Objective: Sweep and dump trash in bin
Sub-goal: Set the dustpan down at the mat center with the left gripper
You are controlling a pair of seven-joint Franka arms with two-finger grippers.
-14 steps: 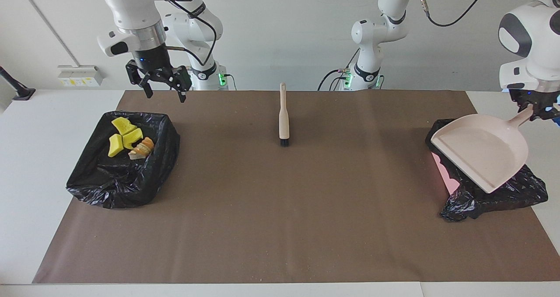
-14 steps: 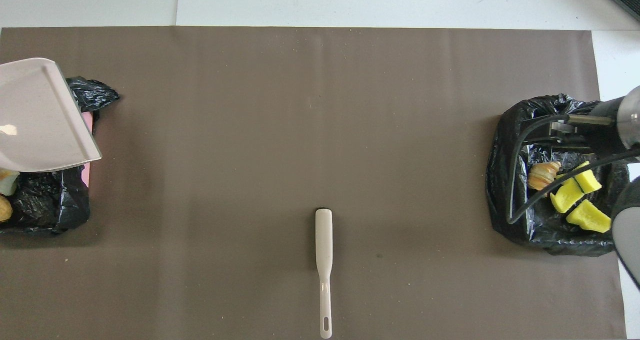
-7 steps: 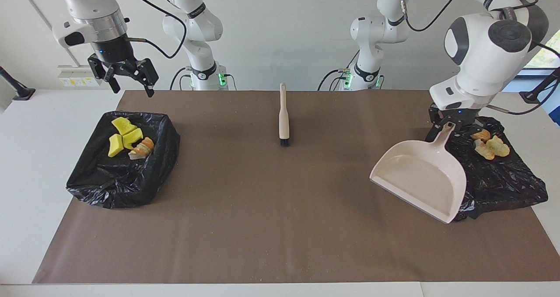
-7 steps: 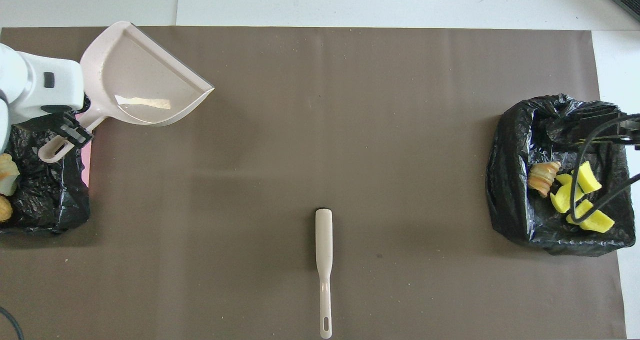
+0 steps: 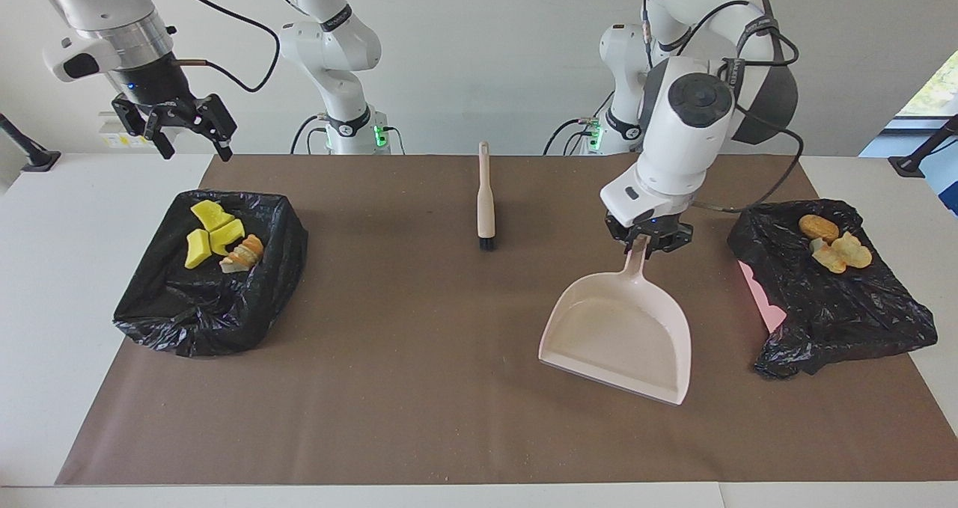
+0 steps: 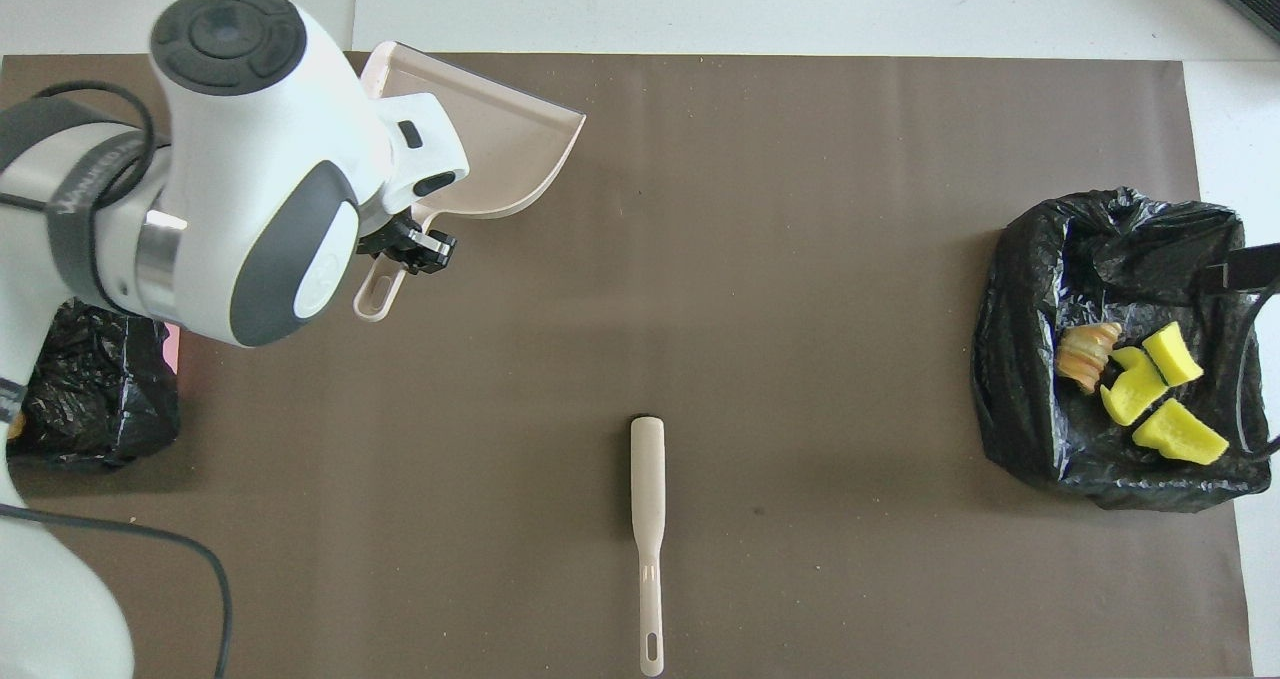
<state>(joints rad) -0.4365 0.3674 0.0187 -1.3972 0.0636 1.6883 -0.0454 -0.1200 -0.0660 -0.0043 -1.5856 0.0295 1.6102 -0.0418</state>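
One dustpan [image 5: 617, 332], now off bin [image 5: 838, 298].

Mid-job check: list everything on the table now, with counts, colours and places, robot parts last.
Dustpan: one, pale pink, above the brown mat, handle held by the left gripper.
Brush: one, cream with black bristles, mid-table, nearer the robots than the dustpan.
Black-bagged bins: two; one at the right arm's end, one at the left arm's end.
Trash: seven chunks; three yellow and one orange-brown in the right-end bin, three tan-orange on the left-end bag.
Mat: one, brown.
Left gripper: on the dustpan handle.
Right gripper: waits, open, raised by its bin.
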